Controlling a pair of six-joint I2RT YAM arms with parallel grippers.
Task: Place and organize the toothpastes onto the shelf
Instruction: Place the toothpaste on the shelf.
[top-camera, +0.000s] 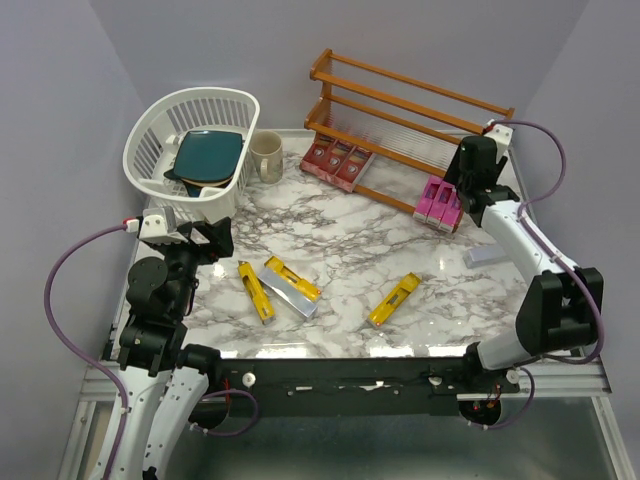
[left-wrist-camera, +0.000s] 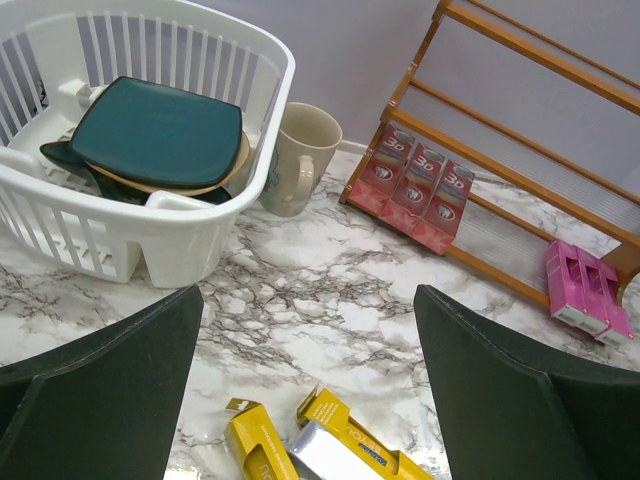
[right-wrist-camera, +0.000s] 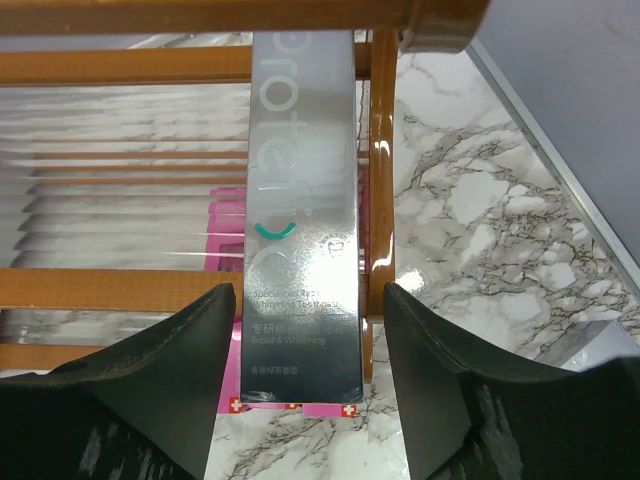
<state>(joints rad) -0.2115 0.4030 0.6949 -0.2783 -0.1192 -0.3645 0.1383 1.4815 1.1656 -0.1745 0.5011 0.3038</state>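
R wrist cam alone shows silver carton (right-wrist-camera: 300, 200) betw R gripper (right-wrist-camera: 310, 292) jaws at shelf (right-wrist-camera: 100, 65), gap one side, unclamped. Top cam hides it. L gripper (left-wrist-camera: 310, 295) wide open.

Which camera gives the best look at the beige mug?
The left wrist view: the mug looks close and clear, beside the white basket. The top view shows it small; the right wrist view misses it entirely.

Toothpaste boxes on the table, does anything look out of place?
Yes. Three yellow cartons and two silver cartons lie scattered at odd angles on the table, while red cartons and pink cartons sit lined up on the shelf.
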